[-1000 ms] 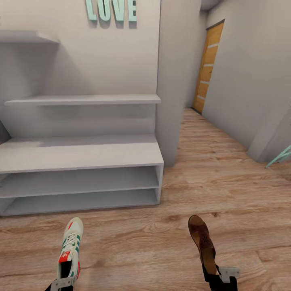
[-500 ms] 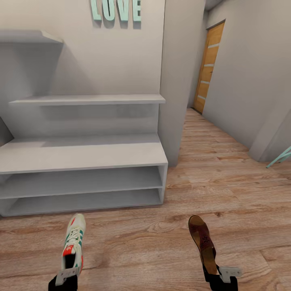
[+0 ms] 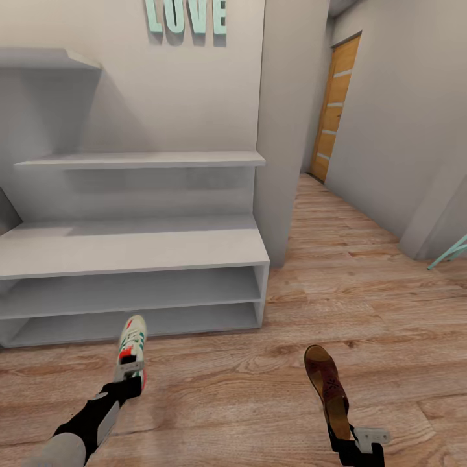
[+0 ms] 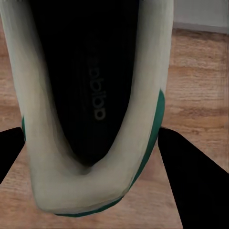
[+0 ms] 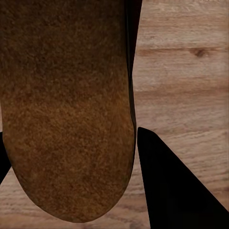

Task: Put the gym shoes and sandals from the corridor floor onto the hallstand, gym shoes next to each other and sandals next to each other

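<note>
Left gripper (image 3: 128, 383) clamped on heel of white gym shoe (image 3: 132, 347), lower left of head frame, toe aimed at white-grey hallstand (image 3: 130, 250) in left half. Right gripper (image 3: 350, 441) clamped on heel of brown sandal (image 3: 326, 388), lower right, over wood-plank corridor floor (image 3: 363, 305). Hallstand top and shelves bare.

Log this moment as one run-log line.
left claw: shut on gym shoe, extended toward hallstand | right claw: shut on sandal, above corridor floor | hallstand: no shoes seen
</note>
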`<state>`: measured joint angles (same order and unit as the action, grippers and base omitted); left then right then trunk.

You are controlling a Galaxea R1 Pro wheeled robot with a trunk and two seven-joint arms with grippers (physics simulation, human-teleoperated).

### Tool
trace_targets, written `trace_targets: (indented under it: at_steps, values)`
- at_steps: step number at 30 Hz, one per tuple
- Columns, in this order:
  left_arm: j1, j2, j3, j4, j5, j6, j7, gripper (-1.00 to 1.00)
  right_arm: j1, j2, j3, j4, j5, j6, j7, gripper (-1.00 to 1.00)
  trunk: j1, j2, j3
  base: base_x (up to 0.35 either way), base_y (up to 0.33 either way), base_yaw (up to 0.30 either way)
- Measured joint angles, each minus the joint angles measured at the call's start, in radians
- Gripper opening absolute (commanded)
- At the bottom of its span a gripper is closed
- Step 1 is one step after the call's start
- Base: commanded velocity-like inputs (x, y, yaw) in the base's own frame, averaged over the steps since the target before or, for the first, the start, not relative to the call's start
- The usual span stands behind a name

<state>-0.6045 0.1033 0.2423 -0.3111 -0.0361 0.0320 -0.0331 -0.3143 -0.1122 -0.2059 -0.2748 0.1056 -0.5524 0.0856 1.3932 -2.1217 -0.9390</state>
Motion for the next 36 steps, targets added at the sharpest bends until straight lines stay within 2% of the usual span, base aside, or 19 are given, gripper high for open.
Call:
trace_targets:
  at_steps: [1, 3, 6, 13, 18, 32, 34, 35, 36]
  values:
    - [-0.02, 0.0, -0.001, 0.0, -0.001, 0.032, 0.001, -1.0, 0.0, 0.0, 0.0, 0.0, 0.0, 0.0, 0.0, -1.0, 0.0, 0.0, 0.0, 0.0, 0.0, 0.0]
    - [-0.029, 0.004, -0.011, -0.011, -0.002, 0.044, 0.009, -1.0, 0.0, 0.004, -0.012, 0.0, -0.001, -0.004, -0.003, -1.0, 0.0, 0.0, 0.0, 0.0, 0.0, 0.0]
    - [-0.016, 0.001, -0.011, -0.028, -0.004, 0.027, 0.009, -1.0, 0.0, 0.005, -0.026, 0.0, -0.001, -0.004, -0.004, -1.0, 0.0, 0.0, 0.0, 0.0, 0.0, 0.0]
    - [-0.01, -0.001, 0.0, -0.069, -0.005, -0.009, -0.005, -1.0, 0.0, -0.008, -0.017, 0.001, -0.002, -0.002, -0.004, -1.0, 0.0, 0.0, 0.0, 0.0, 0.0, 0.0]
    - [-0.027, 0.0, -0.03, -0.099, -0.019, -0.011, -0.006, -1.0, 0.0, -0.01, -0.027, 0.001, -0.004, -0.001, -0.007, -1.0, 0.0, 0.0, 0.0, 0.0, 0.0, 0.0]
    - [-0.107, -0.018, -0.118, -0.099, -0.079, 0.064, -0.009, -1.0, 0.001, -0.011, -0.12, -0.002, -0.004, -0.001, -0.029, -1.0, 0.0, 0.0, 0.0, 0.0, 0.0, 0.0]
    - [-0.118, -0.018, -0.124, -0.098, -0.079, 0.075, -0.009, -1.0, 0.001, -0.011, -0.133, -0.002, -0.004, 0.0, -0.029, -1.0, 0.0, 0.0, 0.0, 0.0, 0.0, 0.0]
    - [-0.192, -0.017, -0.124, -0.098, -0.079, 0.322, -0.009, -1.0, 0.001, -0.011, -0.204, -0.002, -0.009, 0.0, -0.031, -1.0, 0.0, 0.0, 0.0, 0.0, 0.0, 0.0]
    - [-0.308, -0.017, -0.123, -0.093, -0.078, 0.563, -0.009, -1.0, 0.001, -0.011, -0.202, -0.002, -0.005, 0.0, -0.029, -1.0, 0.0, 0.0, 0.0, 0.0, 0.0, 0.0]
